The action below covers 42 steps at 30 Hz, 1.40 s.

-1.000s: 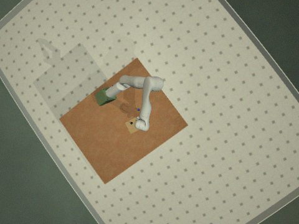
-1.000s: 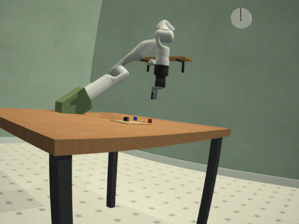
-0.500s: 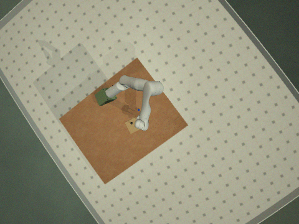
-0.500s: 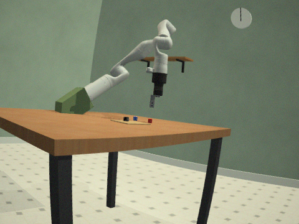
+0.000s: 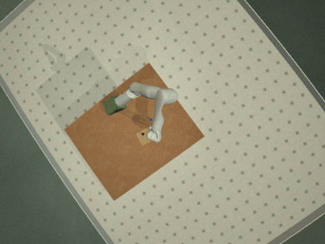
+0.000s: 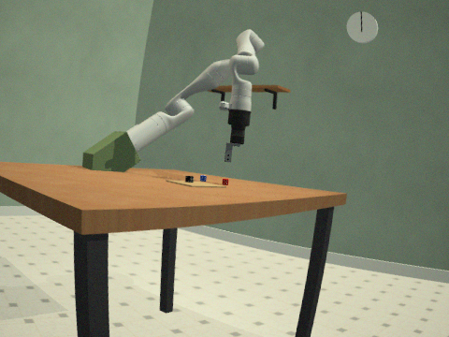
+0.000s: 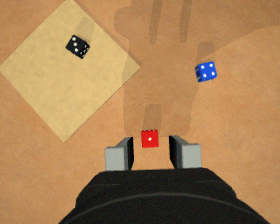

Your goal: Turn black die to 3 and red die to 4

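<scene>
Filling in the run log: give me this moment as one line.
gripper: open, empty, high above red die | red die: off mat, shows 1 | black die: on mat, shows 3 | blue die: off mat, shows 4

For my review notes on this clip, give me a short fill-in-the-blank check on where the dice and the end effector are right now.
1. The only die lying on the mat is the ____ one.
2. In the wrist view, the red die shows ____ pip on its top face.
3. The end effector hangs above the table, open and holding ____.
4. The blue die lies on the bare ____, off the mat.

Missing words: black; one; nothing; table
</scene>
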Each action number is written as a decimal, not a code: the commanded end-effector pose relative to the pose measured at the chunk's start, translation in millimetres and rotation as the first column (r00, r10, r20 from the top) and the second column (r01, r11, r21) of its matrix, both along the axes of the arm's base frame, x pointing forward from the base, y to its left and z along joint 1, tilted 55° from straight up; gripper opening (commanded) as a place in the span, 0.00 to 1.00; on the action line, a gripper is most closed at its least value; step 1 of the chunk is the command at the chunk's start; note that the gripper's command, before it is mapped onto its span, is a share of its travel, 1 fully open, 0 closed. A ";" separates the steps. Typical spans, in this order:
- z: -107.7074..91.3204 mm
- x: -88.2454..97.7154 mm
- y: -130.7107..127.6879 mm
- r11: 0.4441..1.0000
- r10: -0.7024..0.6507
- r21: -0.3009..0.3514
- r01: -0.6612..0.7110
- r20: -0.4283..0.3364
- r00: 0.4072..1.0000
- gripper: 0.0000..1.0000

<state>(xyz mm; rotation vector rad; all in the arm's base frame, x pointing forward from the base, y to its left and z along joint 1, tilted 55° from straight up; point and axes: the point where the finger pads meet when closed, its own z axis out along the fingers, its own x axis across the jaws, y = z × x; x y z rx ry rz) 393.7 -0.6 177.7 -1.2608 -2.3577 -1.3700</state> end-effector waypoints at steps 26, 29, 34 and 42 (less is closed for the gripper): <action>-1.6 1.0 1.6 1.000 -0.001 -0.001 0.001 0.001 1.000 0.70; -2.5 1.4 2.7 1.000 -0.001 -0.001 0.001 0.001 1.000 0.70; -5.5 2.8 6.7 1.000 -0.001 -0.001 0.001 0.001 1.000 0.70; -12.1 6.0 15.5 1.000 -0.001 -0.001 0.001 0.001 1.000 0.70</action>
